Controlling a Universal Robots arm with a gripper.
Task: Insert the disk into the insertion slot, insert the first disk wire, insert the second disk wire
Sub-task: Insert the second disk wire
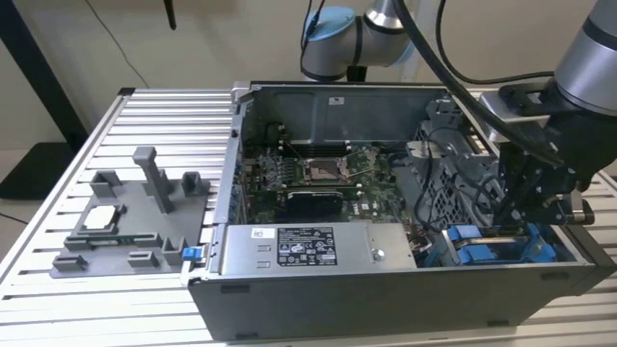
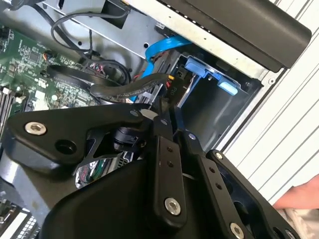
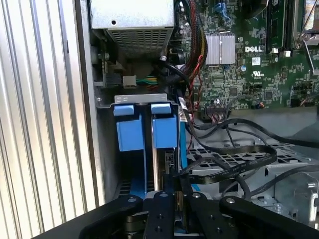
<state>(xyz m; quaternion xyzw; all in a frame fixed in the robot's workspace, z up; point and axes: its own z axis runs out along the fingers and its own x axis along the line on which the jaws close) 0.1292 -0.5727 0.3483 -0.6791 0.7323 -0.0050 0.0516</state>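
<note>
Open computer case [image 1: 386, 289] lay on slatted surface [image 1: 144, 130]. Power supply [image 1: 318, 248] sat beside drive cage. Disk [image 3: 164, 134] in blue carrier sat upright in insertion slot [image 3: 142, 102]. End effector [image 3: 177, 194] hung over disk's rear edge among black cables [image 3: 234, 164]; finger state: cannot tell.

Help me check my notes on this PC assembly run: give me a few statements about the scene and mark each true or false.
1. The gripper is down inside the computer case, at the blue drive carriers. True.
2. The case's side panel is on. False: the case lies open and the motherboard shows.
3. The grey fixture tray sits outside the case, on the exterior view's left. True.
4. The power supply has a plain, unlabelled top. False: it carries a printed sticker.
</note>
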